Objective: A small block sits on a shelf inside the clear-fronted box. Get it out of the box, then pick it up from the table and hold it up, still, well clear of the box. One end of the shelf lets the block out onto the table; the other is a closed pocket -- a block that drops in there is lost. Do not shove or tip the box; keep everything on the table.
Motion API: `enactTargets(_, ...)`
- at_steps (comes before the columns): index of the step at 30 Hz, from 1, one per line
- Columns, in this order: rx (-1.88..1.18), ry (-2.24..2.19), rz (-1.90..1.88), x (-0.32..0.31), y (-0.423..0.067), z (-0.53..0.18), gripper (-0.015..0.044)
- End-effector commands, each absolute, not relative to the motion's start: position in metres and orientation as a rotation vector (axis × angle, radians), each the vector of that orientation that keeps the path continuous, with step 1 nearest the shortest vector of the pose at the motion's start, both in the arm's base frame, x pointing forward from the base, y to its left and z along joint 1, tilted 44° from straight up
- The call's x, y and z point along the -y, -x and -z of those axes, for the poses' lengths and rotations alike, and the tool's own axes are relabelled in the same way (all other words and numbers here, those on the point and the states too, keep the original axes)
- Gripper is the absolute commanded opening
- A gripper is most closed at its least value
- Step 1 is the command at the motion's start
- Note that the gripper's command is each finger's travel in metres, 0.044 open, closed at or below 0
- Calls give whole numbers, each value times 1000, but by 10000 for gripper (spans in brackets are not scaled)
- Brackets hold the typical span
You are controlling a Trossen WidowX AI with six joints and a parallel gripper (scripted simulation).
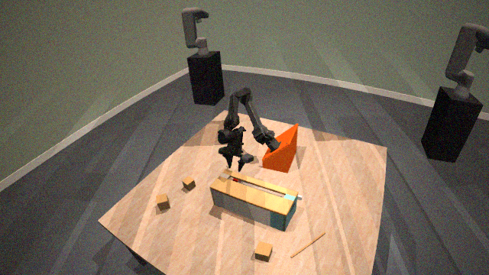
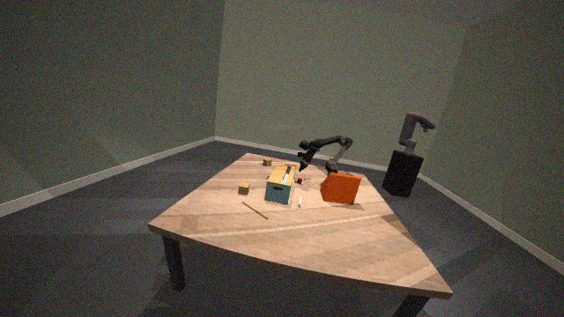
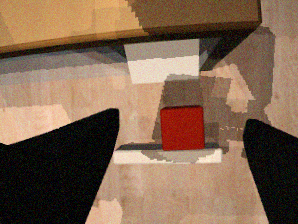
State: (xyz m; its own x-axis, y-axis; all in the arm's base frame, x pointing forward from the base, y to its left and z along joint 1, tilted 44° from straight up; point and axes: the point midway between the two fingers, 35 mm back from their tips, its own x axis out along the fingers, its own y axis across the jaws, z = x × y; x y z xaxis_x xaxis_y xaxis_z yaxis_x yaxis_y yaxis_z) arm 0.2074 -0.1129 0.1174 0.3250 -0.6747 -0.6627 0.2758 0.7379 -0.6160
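A small red block [image 3: 181, 128] [image 2: 299, 180] [image 1: 235, 179] lies just outside the box's near end, by a thin white strip; I cannot tell whether it rests on the table or on a ledge. The box [image 1: 248, 195] [image 2: 278, 192] [image 3: 100, 3] has a tan top and a teal end. My gripper [image 1: 234, 166] [image 2: 302, 167] [image 3: 181, 123] hangs open right above the block, one finger on each side of it in the wrist view, with nothing between the fingers.
An orange wedge [image 1: 283, 153] [image 2: 340, 188] stands beside the arm's base. Tan cubes [image 1: 189, 182] [image 1: 163, 201] [image 1: 263, 250] lie around the box. A thin stick [image 1: 307, 245] [image 2: 255, 210] lies near the table edge. A short white rod [image 2: 300, 202] lies beside the box.
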Motion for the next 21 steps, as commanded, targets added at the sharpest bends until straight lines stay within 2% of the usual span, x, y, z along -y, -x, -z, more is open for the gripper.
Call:
enactTargets(1,-648,-392,1059,126,-203,-110,285)
enactTargets(21,174,-1534,1344,136,-203,-98,285)
